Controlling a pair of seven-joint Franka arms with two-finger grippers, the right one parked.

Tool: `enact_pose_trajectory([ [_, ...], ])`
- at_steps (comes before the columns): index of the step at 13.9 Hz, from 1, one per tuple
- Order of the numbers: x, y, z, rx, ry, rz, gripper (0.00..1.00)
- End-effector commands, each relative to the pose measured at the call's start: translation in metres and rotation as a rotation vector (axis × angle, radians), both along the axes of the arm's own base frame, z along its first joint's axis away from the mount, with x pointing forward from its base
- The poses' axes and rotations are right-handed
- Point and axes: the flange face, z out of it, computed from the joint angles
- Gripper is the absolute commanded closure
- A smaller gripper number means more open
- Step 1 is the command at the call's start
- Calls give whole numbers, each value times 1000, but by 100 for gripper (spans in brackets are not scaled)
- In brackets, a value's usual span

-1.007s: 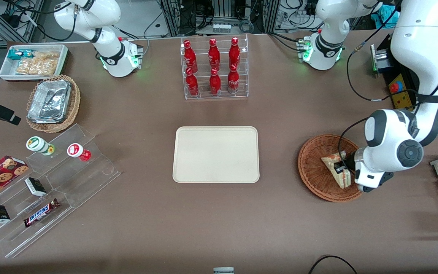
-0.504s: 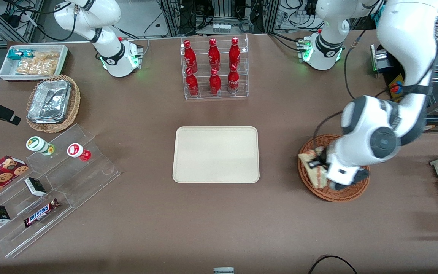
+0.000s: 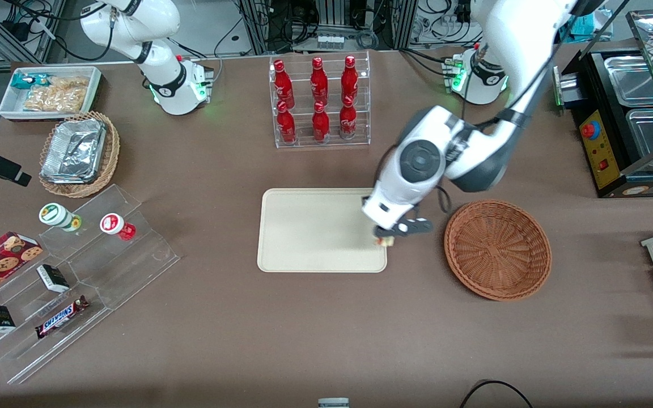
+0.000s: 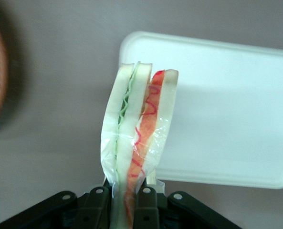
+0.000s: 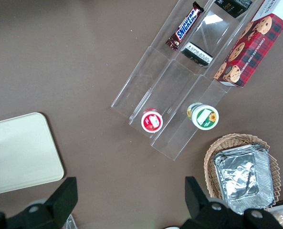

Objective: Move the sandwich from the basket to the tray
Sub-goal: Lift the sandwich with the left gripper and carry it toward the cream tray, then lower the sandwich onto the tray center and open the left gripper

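The carry is the step in hand: the left arm's gripper (image 3: 386,235) hangs above the edge of the cream-beige tray (image 3: 304,226) that lies nearest the reddish-brown wicker basket (image 3: 497,249), and its black fingers (image 4: 97,210) are clenched on the lower end of the wrapped sandwich (image 4: 137,138); in the wrist view the wedge stands out from between the jaws, its cut edge toward the camera, green filling between one pair of bread slices and red between the other, clear film around it; the tray (image 4: 227,114) shows past it, with bare table under the lower end of the sandwich, so the load seems to sit over the rim rather than over the middle; from the front only a small scrap of the sandwich (image 3: 385,242) shows under the wrist; the basket holds nothing that can be seen, and stands beside the tray toward the working arm's end of the table; by my judgement the lift and most of the crossing are done, and what is left is the setting down; the next move calls for a little more travel inward over the tray, then a descent until the wedge rests on the flat, and only then letting go; released from here it might land on the rim and tip off onto the table.
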Motion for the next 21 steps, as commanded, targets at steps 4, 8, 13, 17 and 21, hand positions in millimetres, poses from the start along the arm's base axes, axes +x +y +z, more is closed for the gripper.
enact_pose_trajectory([
  [4,1,-67,-33,-13,21,-5,79],
  [8,6,-75,-63,25,12,-4,79],
  [13,-6,-102,-88,65,-16,4,78],
  [17,-10,-108,-98,60,-15,-1,76],
  [21,-8,-110,-99,42,-27,17,61],
])
